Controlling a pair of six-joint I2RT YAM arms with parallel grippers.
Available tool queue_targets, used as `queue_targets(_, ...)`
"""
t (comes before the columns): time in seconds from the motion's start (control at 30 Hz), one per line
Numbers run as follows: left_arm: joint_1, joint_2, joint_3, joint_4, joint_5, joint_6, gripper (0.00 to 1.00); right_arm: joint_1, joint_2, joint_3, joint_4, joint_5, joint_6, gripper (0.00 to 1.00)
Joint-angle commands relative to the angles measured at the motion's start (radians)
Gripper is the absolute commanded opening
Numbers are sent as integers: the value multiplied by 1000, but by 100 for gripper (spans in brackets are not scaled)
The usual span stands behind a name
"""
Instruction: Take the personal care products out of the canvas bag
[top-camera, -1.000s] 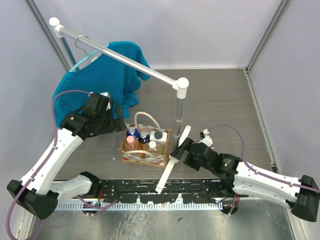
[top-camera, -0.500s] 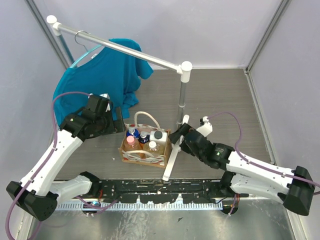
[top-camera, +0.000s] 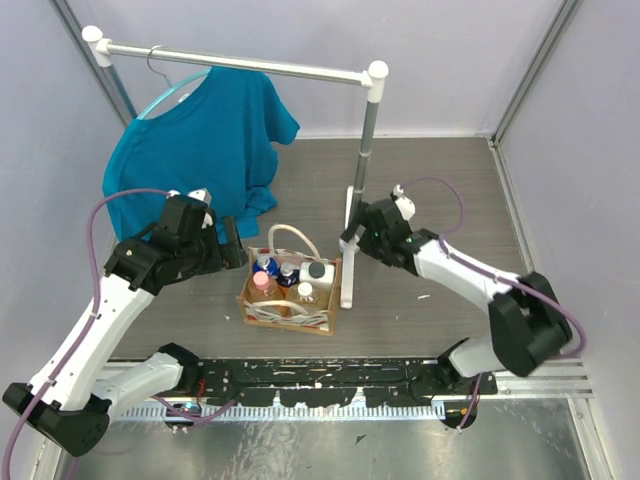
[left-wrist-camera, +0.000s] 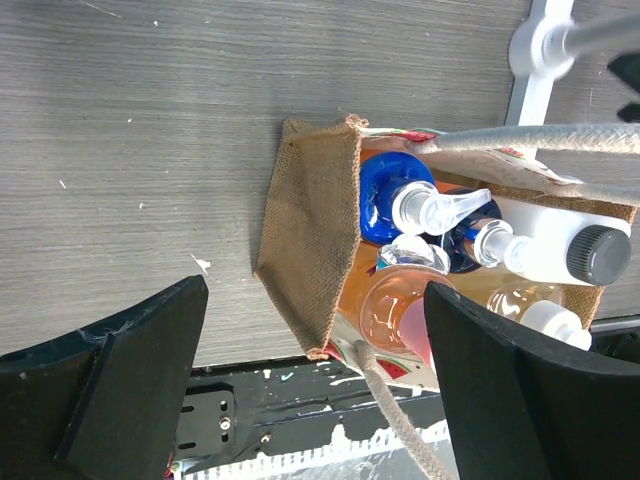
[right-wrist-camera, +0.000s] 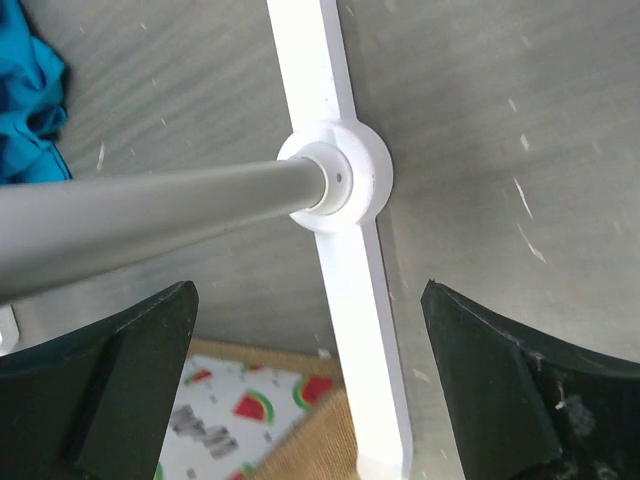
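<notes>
Standing nearest, bag (top-camera: 290, 318) holds bottles (top-camera: 288, 278) upright inside | left gripper (left-wrist-camera: 315, 300) spread wide over bag's left end | right gripper (right-wrist-camera: 308, 300) spread wide, straddling rack (top-camera: 362, 160) post beside bag | shirt (top-camera: 200, 140) hanging on rack, farthest back

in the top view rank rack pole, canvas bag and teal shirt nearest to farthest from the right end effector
From the right end effector:
1. rack pole, right beside it
2. canvas bag, to its left, nearer the bases
3. teal shirt, far left at the back
</notes>
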Motion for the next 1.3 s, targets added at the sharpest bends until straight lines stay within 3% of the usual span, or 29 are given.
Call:
queue_targets(0.0,-3,-20,-12,-9,3,2,97,-42,152,201,65,-63,-174,100)
queue_targets(0.7,-4,-21,-9,-22,-21,11,97,-238,876,1238,-231,78,-366,100)
queue_targets(0.87,-3,-26,-9,-28,-30,10,97,-234,836,1202,-140,97,-453,100)
queue_targets(1.07,-3,-29,14,-48,-19,5,97,-274,935,1373,-205,-28,-525,100)
queue_targets(1.27,-3,-36,1,-44,-29,-1,97,-187,753,1096,-5,-146,-632,100)
